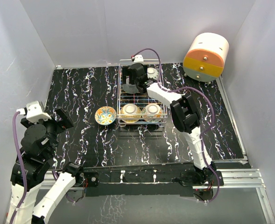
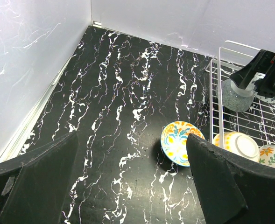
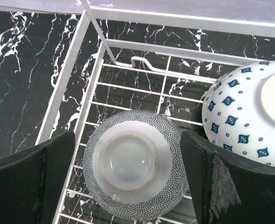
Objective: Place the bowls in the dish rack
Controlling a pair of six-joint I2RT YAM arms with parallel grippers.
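The left jaws hang spread and empty above the black marbled desk [image 1: 81, 93]. Beyond them a glazed floral bowl [image 1: 105, 115] sits upright just beside the wire dish rack [image 1: 120, 93]. Two upturned bowls [image 1: 131, 112] [image 1: 152, 111] fill the rack's near end. At the far end the right jaws stand released either side of a dotted bowl [image 3: 132, 168], foot-ring up and hidden from the top view. A diamond-patterned bowl [image 3: 240, 107] beside it runs off frame.

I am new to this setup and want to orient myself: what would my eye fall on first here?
Most striking is the colourful bowl sitting upright alone on the black marbled table, just left of the dish rack. Inside it, the right arm's fingers straddle an upturned dotted bowl. An orange-and-cream cabinet stands far right.
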